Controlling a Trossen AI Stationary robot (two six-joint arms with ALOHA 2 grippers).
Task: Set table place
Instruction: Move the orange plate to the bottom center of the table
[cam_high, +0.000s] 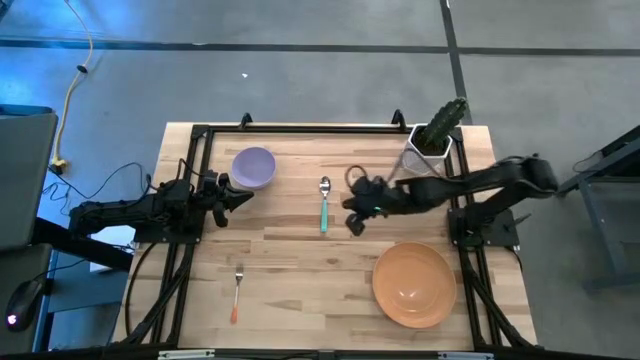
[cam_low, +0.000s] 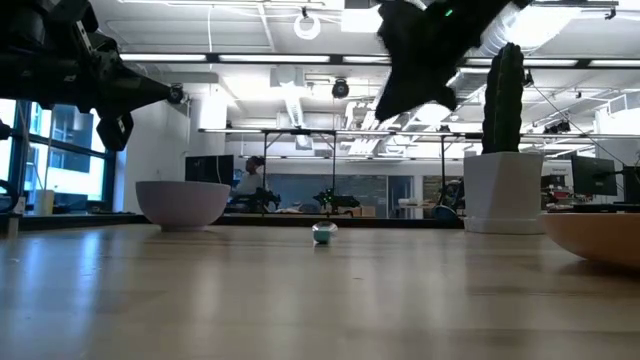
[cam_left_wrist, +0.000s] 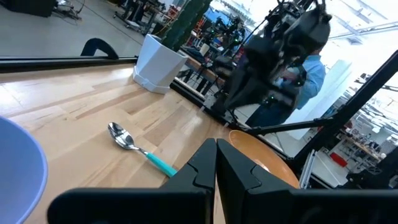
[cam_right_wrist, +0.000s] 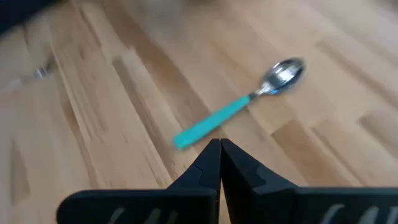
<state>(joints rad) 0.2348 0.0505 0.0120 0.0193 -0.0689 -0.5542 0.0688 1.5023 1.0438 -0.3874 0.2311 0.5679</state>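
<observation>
High view: one spoon (cam_high: 324, 203), one fork (cam_high: 237, 293).

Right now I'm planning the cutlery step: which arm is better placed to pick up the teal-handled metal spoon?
Right, probably. The right gripper hangs just beside the teal-handled metal spoon, fingers shut and aimed at it. The left gripper sits farther off, by the lavender bowl.

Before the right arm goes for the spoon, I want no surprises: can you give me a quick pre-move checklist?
1. Spoon lies free on the table, nothing on it: ok.
2. Right gripper empty, jaws shut: not ok for grasping, open first.
3. Right gripper beside the spoon, raised off the table: ok.
4. Left gripper by the bowl, away from the spoon: ok.
5. Orange bowl and fork outside the path: ok.
</observation>
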